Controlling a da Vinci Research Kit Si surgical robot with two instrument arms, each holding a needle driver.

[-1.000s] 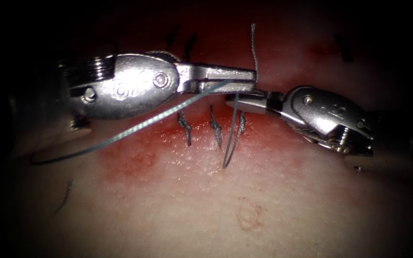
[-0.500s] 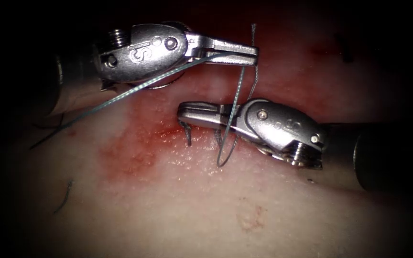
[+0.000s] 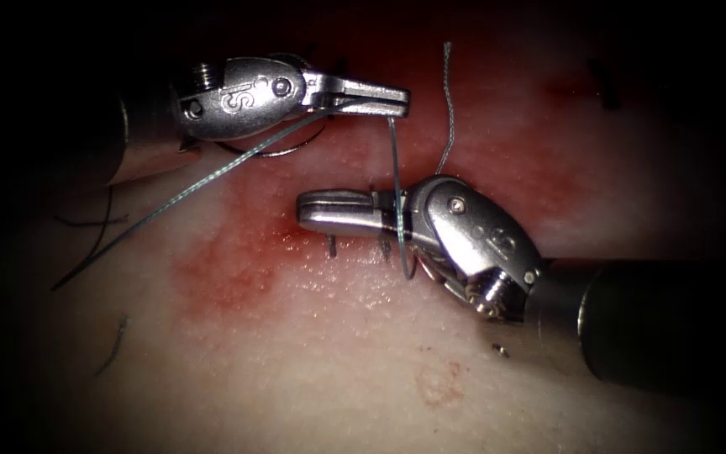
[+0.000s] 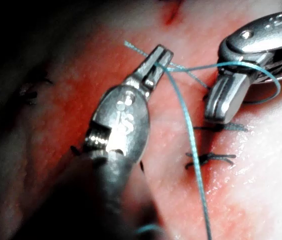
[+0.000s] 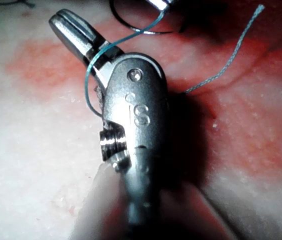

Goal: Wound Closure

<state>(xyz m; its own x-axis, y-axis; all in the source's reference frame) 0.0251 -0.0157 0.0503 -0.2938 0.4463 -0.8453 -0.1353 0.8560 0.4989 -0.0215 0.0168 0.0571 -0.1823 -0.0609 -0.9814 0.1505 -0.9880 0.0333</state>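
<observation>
The left tool (image 3: 388,97) pinches the thin blue thread (image 3: 212,175); the right tool (image 3: 329,210), thread-wrapped, has jaws together, the needle (image 3: 275,153) half hidden behind the left tool.

1. The left tool (image 3: 380,88) bore an engraved mark that read as "S" on its wrist housing, with a fainter stroke beside it.
2. The right tool (image 3: 338,208) carried a similar "S" mark on its housing.
3. No other text was legible.
</observation>
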